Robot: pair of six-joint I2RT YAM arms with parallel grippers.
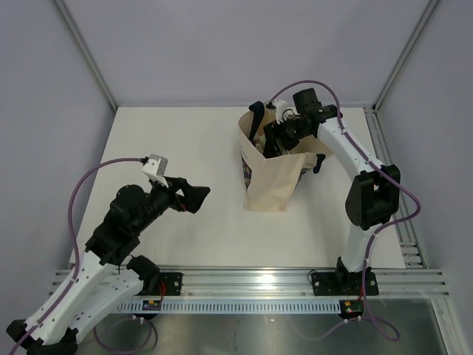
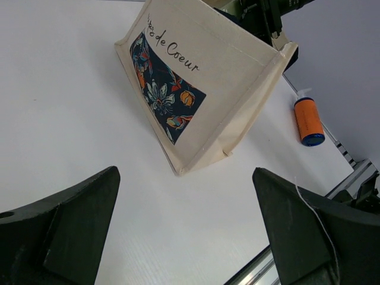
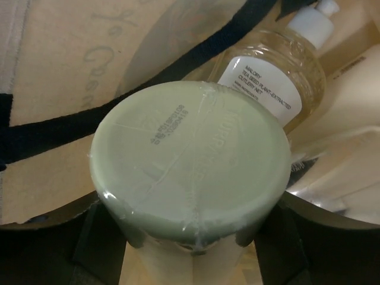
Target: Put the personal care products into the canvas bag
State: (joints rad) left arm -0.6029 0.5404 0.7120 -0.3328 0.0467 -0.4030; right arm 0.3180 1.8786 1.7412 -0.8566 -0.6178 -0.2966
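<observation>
right claw (image 3: 190, 240) is down inside the mouth of the canvas bag (image 1: 272, 181), and it's opening around a pale green bottle (image 3: 190, 172), dark fingers on either side. we're looking at the bottle's flat round base, smooth and matte, wrapped in crinkled clear film with a seam across it, small stamped lettering on top. its long axis runs straight away from the wrist, deeper into the bag. just beyond it, up and right of the claw, lies a clear bottle (image 3: 270, 77), rounded and glossy, white label, white cap pointing away to the upper right. a dark navy handle (image 3: 119, 127) loops across to the left of the claw, close against the woven beige wall. over to the left claw (image 1: 196, 196): fingers spread wide apart, holding nothing, hovering over the white table (image 2: 59, 89). the bag is ahead of it, well apart, coarse cream fabric with black script and a dark floral print (image 2: 163, 95) on the side facing it. ahead and right of this claw, past the bag, an orange bottle (image 2: 308, 119) lies on its side on the table, dark blue end nearer, white tip farther.
</observation>
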